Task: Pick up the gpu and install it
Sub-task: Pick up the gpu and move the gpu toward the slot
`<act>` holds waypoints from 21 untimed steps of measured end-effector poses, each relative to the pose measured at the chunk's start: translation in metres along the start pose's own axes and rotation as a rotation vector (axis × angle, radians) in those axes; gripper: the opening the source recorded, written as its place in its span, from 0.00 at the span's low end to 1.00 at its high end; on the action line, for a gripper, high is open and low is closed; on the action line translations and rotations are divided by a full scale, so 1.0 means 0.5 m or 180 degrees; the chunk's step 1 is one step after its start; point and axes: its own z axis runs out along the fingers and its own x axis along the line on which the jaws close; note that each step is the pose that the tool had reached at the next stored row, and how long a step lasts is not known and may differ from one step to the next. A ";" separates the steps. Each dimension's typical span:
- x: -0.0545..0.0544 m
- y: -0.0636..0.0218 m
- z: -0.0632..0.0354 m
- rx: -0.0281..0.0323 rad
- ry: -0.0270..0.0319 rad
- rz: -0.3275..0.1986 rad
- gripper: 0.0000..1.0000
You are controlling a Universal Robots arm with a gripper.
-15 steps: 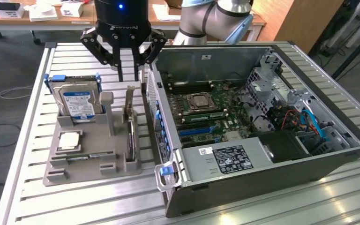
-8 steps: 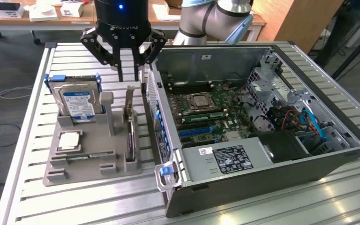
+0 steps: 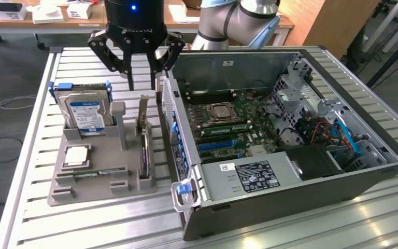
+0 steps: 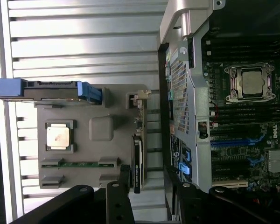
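above the slatted metal table (image 3: 81,223), behind the grey plastic parts tray (image 3: 95,193) | my black gripper (image 3: 141,73) hangs with fingers spread, pinching nothing | the thin green gpu card (image 3: 143,140) with black cooler stands on edge in the tray, untouched, just beside the open black computer case (image 3: 289,207)

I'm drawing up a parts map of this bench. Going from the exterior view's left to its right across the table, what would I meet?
hard drive → gpu, standing on edge → open computer case
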 end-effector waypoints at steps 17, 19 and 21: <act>0.000 -0.001 0.022 0.0000 0.0000 0.0000 0.43; 0.001 -0.001 0.024 0.0000 0.0000 0.0000 0.43; 0.001 -0.001 0.027 0.0000 0.0000 0.0000 0.43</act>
